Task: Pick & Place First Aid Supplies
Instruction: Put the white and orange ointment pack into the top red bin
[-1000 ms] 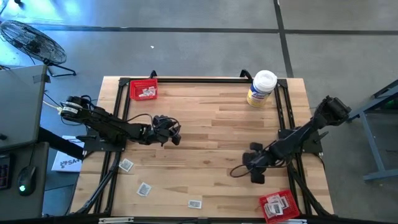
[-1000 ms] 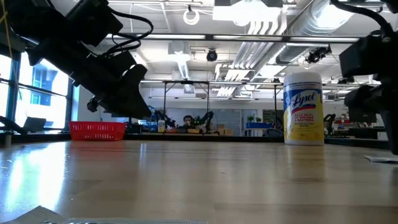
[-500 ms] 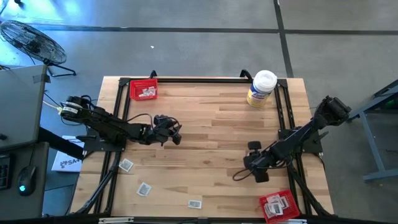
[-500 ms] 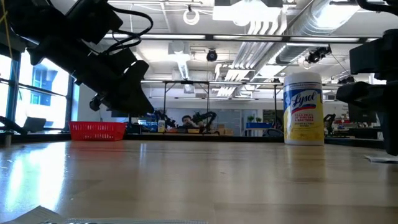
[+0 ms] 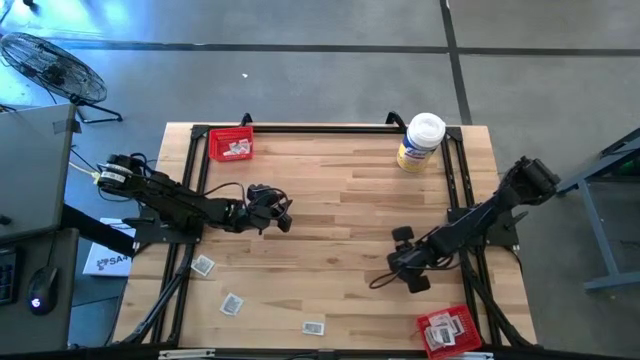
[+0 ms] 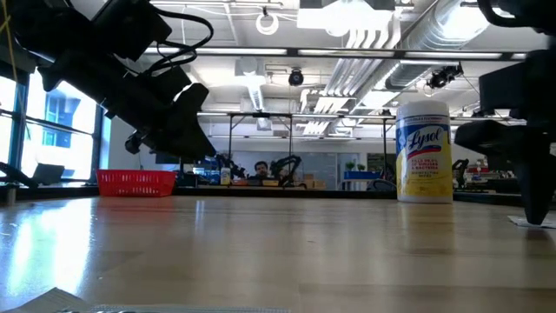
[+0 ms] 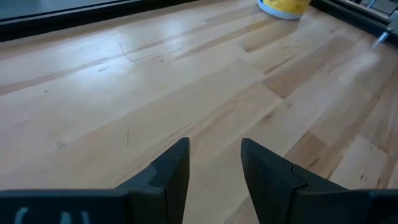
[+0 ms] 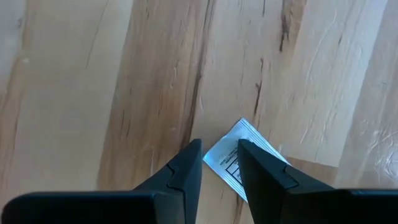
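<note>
One small white packet with dark print (image 8: pixel 244 134) lies flat on the wood in the right wrist view and shows at the table's right edge in the low view (image 6: pixel 532 222). My right gripper (image 8: pixel 219 146) (image 5: pixel 402 268) points down over it, narrowly open, with the packet showing in the gap and running under one finger (image 8: pixel 261 171). In the high view the gripper hides it. Three more packets lie flat near the table's near left: (image 5: pixel 203 266), (image 5: pixel 232 303), (image 5: pixel 313 327). My left gripper (image 7: pixel 214 144) (image 5: pixel 280 215) hangs open over bare wood, left of centre. My right gripper comes at the packet from above, pointing down, while the packet lies flat on the table. Whether the fingertips touch it, I cannot tell.
A red tray (image 5: pixel 215 140) holding packets sits at the far left corner, another red tray (image 5: pixel 428 322) with packets at the near right corner. A white-lidded yellow-labelled tub (image 5: pixel 420 142) (image 6: pixel 424 152) stands at the far right. A black frame runs along the table's edges.
My right gripper has lowered a little toward the table, coming over the packet at the right. The packet has stayed where it lay.
</note>
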Available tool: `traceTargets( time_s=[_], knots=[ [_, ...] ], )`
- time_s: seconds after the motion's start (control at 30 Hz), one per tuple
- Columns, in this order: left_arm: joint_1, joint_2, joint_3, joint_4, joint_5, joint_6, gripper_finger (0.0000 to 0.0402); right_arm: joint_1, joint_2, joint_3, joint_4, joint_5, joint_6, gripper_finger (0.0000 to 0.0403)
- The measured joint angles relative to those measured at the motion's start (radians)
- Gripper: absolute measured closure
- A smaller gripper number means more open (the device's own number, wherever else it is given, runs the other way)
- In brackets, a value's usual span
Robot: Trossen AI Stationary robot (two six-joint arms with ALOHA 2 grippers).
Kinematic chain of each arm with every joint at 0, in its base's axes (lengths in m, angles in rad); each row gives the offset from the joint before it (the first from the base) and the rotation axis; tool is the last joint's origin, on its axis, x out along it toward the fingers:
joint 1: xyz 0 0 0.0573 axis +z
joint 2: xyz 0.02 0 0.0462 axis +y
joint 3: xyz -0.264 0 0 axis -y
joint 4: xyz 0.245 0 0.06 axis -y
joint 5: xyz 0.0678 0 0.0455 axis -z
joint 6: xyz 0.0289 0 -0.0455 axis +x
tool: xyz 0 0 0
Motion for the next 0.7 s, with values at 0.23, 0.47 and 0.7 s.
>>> traceTargets(
  time_s=[0.23, 0.47, 0.7],
  knots=[
    [0.000, 0.000, 0.000, 0.000, 0.000, 0.000, 0.0259, -0.018, 0.009, 0.000, -0.022, -0.004, 0.039, 0.0318],
    [0.000, 0.000, 0.000, 0.046, 0.011, 0.012, 0.0259, -0.036, 0.010, 0.000, -0.038, -0.011, 0.049, 0.0382],
    [-0.003, 0.000, 0.000, 0.174, 0.093, 0.141, 0.0259, -0.037, 0.007, 0.002, -0.040, 0.000, 0.112, 0.0401]
  ],
)
